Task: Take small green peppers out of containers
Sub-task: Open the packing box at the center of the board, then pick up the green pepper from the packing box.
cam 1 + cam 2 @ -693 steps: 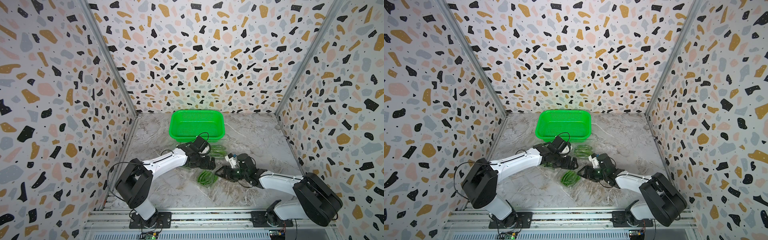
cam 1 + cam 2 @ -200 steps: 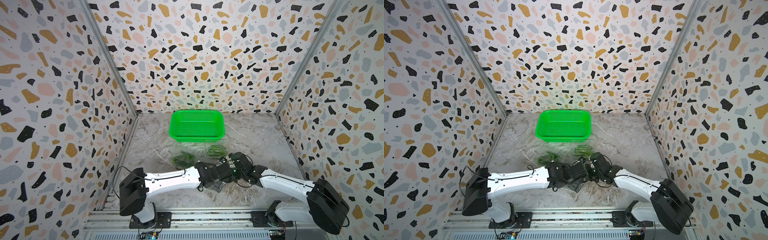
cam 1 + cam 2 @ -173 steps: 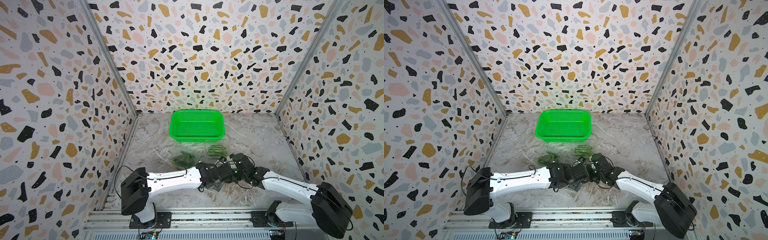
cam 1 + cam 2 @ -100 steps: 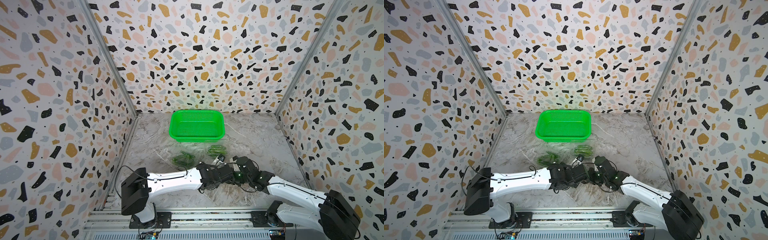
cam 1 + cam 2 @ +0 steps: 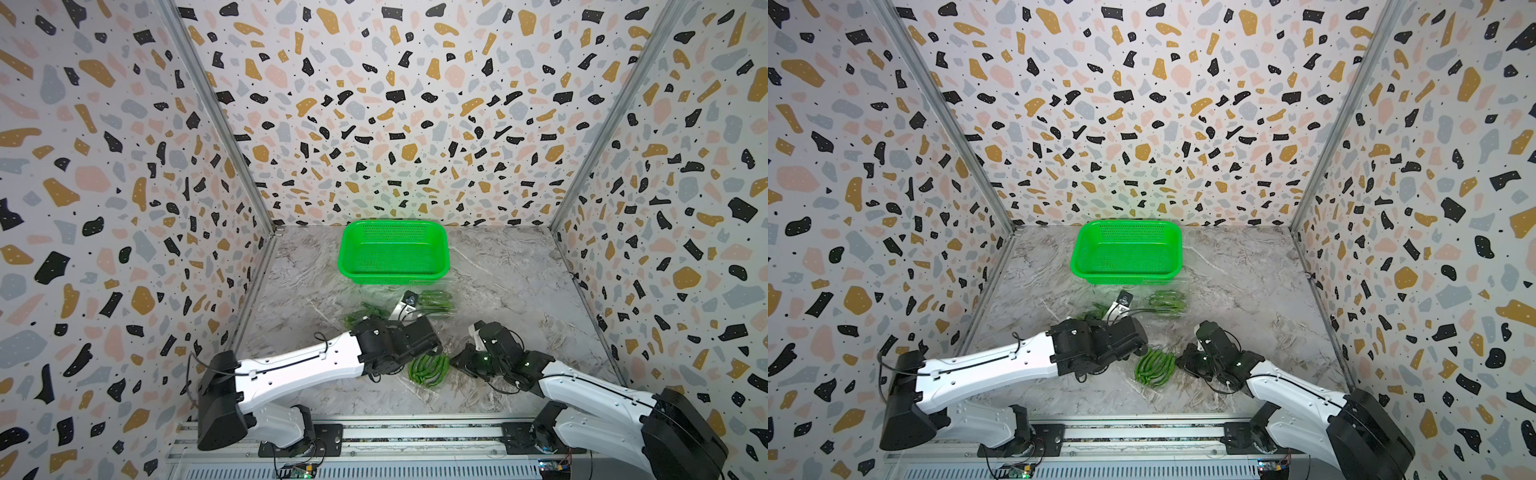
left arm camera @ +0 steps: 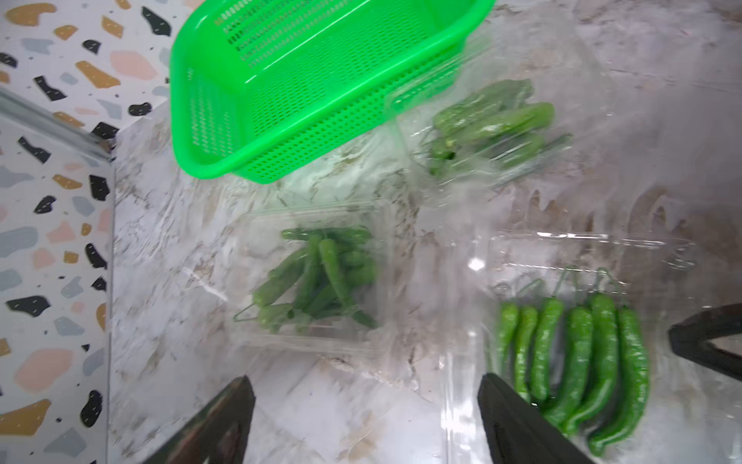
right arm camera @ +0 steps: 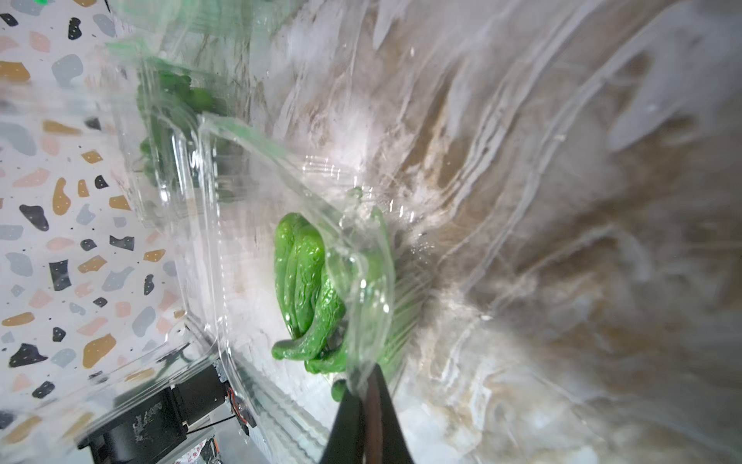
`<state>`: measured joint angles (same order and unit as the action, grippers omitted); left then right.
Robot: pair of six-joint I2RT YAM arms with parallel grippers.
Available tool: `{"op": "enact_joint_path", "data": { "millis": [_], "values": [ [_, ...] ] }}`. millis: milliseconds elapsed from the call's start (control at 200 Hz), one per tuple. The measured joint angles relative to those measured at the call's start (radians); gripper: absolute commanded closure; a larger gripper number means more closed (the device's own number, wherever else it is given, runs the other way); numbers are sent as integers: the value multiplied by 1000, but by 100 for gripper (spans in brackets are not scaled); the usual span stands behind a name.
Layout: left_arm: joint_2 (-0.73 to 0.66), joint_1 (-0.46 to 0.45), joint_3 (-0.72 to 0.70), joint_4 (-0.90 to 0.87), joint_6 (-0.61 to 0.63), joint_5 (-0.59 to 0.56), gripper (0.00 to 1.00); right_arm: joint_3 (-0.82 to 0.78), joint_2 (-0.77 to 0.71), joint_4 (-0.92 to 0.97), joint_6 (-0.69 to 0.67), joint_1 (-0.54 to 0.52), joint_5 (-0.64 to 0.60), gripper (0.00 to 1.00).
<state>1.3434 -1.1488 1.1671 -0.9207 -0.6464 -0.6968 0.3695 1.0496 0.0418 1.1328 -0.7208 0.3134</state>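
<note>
1. The right gripper (image 7: 363,381) has its jaws pressed together. The lid flap (image 7: 353,281) of the nearest clear pack (image 6: 461,349) runs straight into its tips. I judge that it pinches this flap to keep the lid peeled back and to stop the flimsy plastic from sliding.
2. The small green peppers (image 6: 574,353) of that pack lie side by side directly ahead of the right gripper's tips. They are uncovered from above, which is the point of holding the flap.
3. The left gripper (image 6: 363,381) stands with its jaws wide apart and grips nothing. One finger (image 6: 518,422) sits just beside the row of peppers at the pack's wall, and the other is out over the bare marble tabletop (image 6: 160,241). This looks like a line-up for reaching into the pack, though whether it aims at the peppers or the wall I cannot tell.
4. Ahead of the left gripper, a second pack (image 6: 381,241) and a third pack (image 6: 594,120) each hold their own peppers and appear unopened. The third pack touches the green basket (image 6: 321,80).
5. The green basket lies empty beyond the packs, and it is probably meant to receive the peppers.
</note>
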Motion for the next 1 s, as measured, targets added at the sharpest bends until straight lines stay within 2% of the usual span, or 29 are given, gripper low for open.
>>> {"op": "enact_joint_path", "data": {
  "millis": [125,195,240,390,546,671,831,1001],
  "values": [
    [-72,85,0,-94,-9,7,12,17,2,52,-36,34,3,69],
    [-93,127,0,-136,-8,27,11,55,18,93,-65,52,8,51],
    [-105,146,0,-153,-3,47,11,93,35,130,-95,60,8,42],
    [-160,183,6,-202,9,128,11,290,96,330,-176,69,-25,31],
    [-212,212,23,-232,23,238,10,498,109,526,-227,35,-71,30],
    [-257,245,23,-240,26,336,10,603,157,624,-214,-95,-93,30],
    [-305,267,15,-256,24,417,10,608,252,649,-149,-239,-99,41],
    [-345,275,-16,-270,19,463,10,569,354,619,-111,-263,-99,47]
  ]
}}
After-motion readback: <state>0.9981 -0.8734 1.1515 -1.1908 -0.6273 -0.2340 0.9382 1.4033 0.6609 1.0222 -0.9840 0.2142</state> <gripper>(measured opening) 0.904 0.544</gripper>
